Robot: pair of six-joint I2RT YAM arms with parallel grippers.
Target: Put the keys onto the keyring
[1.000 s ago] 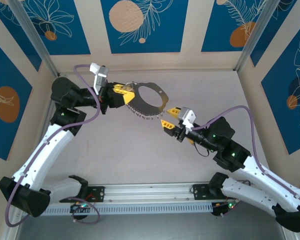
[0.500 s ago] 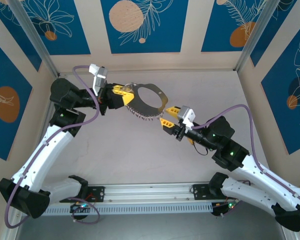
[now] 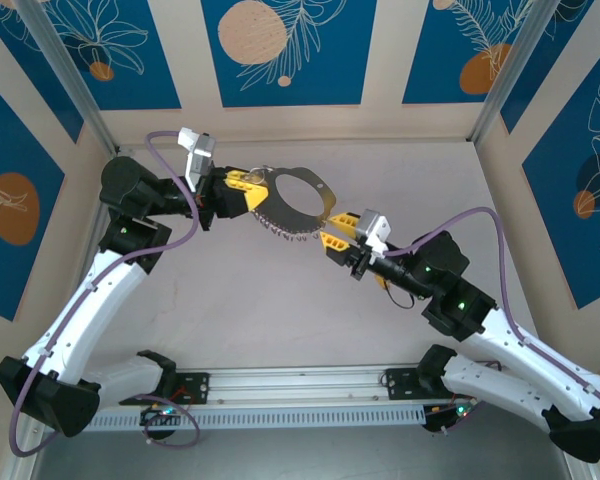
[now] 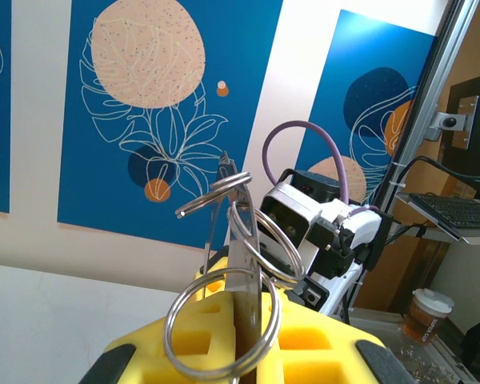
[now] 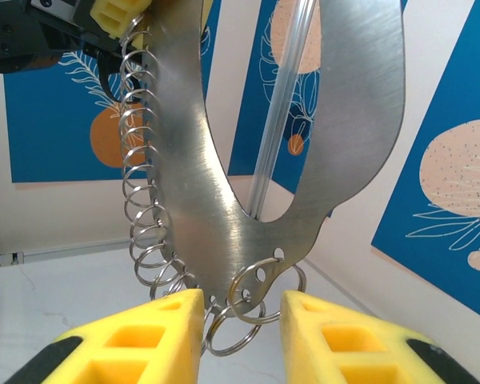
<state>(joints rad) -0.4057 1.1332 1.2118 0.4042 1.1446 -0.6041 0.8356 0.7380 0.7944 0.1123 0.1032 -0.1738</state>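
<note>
Count one keyring [image 3: 302,176], raised above the bench [image 3: 260,320] at upper centre of the top view; count one fringe of small silvery rings [image 3: 280,226] along its lower edge, too overlapped to number exactly. Observe two grippers: left gripper [image 3: 246,190] clamped on the keyring's left end; right gripper [image 3: 336,231] spread apart, straddling the ringed lower-right edge. Note the pale, plain bench; blue leaf-print wall panels [image 3: 280,50] behind; two aluminium corner posts [image 3: 70,80].
</note>
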